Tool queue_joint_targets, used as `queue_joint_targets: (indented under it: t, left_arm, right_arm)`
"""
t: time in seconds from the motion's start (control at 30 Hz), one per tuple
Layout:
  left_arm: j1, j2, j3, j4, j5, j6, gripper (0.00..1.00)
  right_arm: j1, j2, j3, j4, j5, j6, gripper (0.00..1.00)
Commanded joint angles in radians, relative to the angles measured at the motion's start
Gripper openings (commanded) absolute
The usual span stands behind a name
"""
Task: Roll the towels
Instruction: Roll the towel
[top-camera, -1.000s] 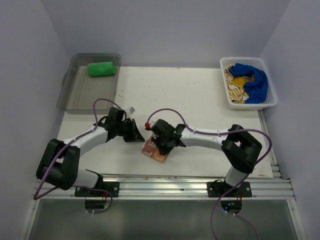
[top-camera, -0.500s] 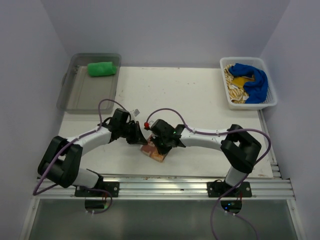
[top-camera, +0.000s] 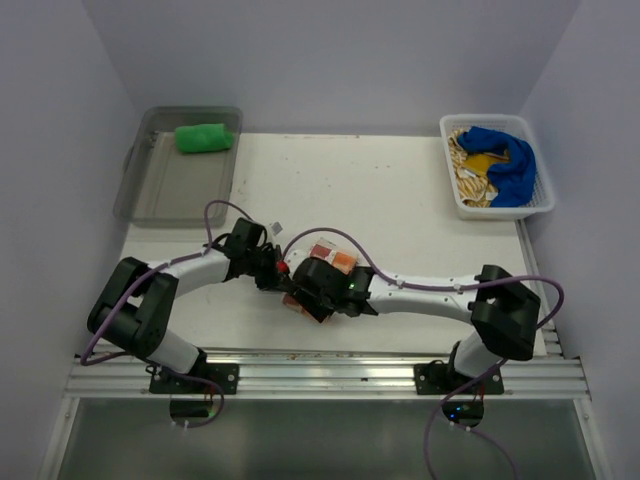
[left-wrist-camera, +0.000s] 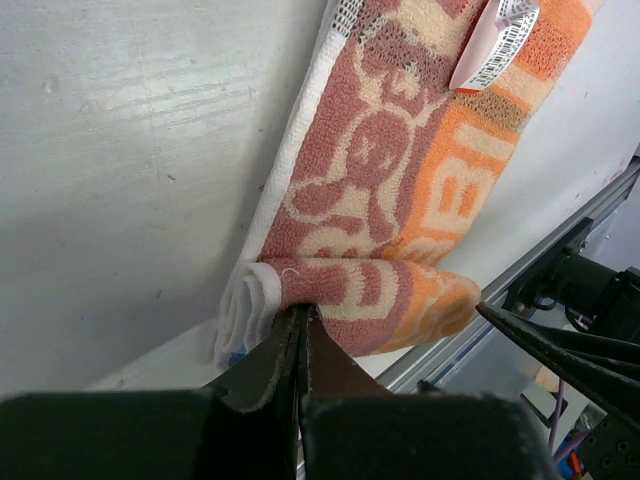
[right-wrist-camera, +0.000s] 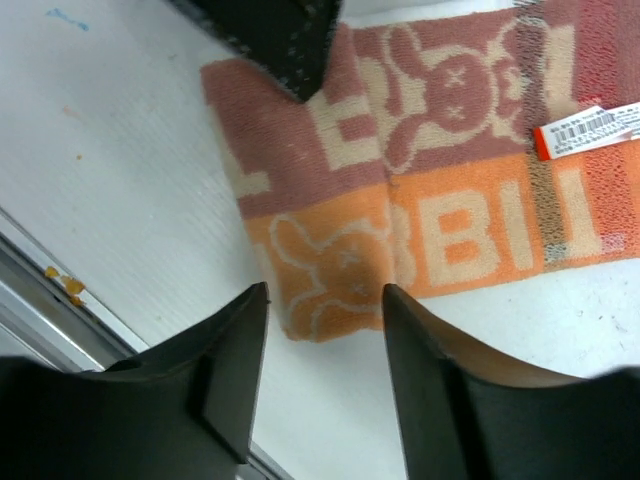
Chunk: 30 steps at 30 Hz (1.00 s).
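Note:
The orange-and-white towel (right-wrist-camera: 430, 200) lies on the table near its front edge, partly rolled at the near end, with a white and orange tag (right-wrist-camera: 590, 128) on it. In the left wrist view the roll (left-wrist-camera: 370, 290) sits just past my left gripper (left-wrist-camera: 300, 318), which is shut with its tips touching the roll's edge. My right gripper (right-wrist-camera: 325, 300) is open, its fingers either side of the towel's orange corner, holding nothing. From above, both grippers meet at the towel (top-camera: 332, 262). A rolled green towel (top-camera: 204, 137) lies in the clear bin (top-camera: 165, 195).
A white basket (top-camera: 540, 205) at the back right holds a blue towel (top-camera: 508, 160) and a yellow-tan patterned towel (top-camera: 466, 178). The table's front rail (top-camera: 330, 372) runs under the arms' bases. The right arm stretches low across the front of the table.
My right gripper has opened and let go of the orange towel, and has risen a little. My left gripper has moved right up against the roll.

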Motion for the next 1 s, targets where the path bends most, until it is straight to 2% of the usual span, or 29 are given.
queue_joint_targets:
  t: [0.0, 0.07, 0.2, 0.43, 0.53, 0.57, 0.63, 0.67, 0.73, 0.77, 0.9, 0.97]
  left_arm:
    - [-0.007, -0.011, 0.037, 0.006, -0.006, 0.007, 0.0]
    - [-0.007, -0.011, 0.046, 0.002, -0.004, 0.007, 0.0]
    - [-0.007, -0.009, 0.057, -0.004, -0.001, 0.008, 0.0]
    - [-0.007, -0.009, 0.052, -0.009, 0.002, 0.01, 0.0]
    - [-0.007, -0.022, 0.055, -0.023, 0.0, 0.014, 0.0]
    - [-0.007, -0.028, 0.054, -0.026, 0.002, 0.016, 0.0]
    - [-0.007, -0.042, 0.058, -0.038, 0.002, 0.017, 0.0]
    - [-0.007, -0.046, 0.061, -0.044, 0.0, 0.02, 0.0]
    - [-0.004, -0.065, 0.08, -0.07, -0.003, 0.031, 0.0]
    - [-0.002, -0.071, 0.089, -0.084, -0.006, 0.034, 0.0]
    - [0.028, -0.132, 0.145, -0.16, -0.01, 0.059, 0.01]
    - [0.045, -0.161, 0.158, -0.185, -0.01, 0.068, 0.06]
  right_arm:
    - [0.065, 0.037, 0.055, -0.025, 0.131, -0.097, 0.59]
    - [0.094, 0.08, 0.069, -0.022, 0.16, -0.129, 0.63]
    - [0.119, 0.135, 0.074, 0.004, 0.197, -0.169, 0.65]
    - [0.12, 0.221, 0.02, 0.092, 0.199, -0.18, 0.64]
    - [0.119, 0.22, 0.01, 0.11, 0.211, -0.159, 0.49]
    - [0.117, 0.215, 0.005, 0.121, 0.216, -0.153, 0.35]
    - [0.111, 0.2, -0.003, 0.127, 0.214, -0.146, 0.24]
    - [0.109, 0.183, -0.003, 0.122, 0.205, -0.143, 0.15]
    - [0.099, 0.165, -0.003, 0.121, 0.181, -0.137, 0.1]
    - [0.094, 0.147, -0.003, 0.115, 0.167, -0.136, 0.03]
    - [0.076, 0.102, 0.006, 0.09, 0.049, -0.12, 0.0]
    - [0.062, 0.088, 0.017, 0.075, -0.006, -0.108, 0.0]
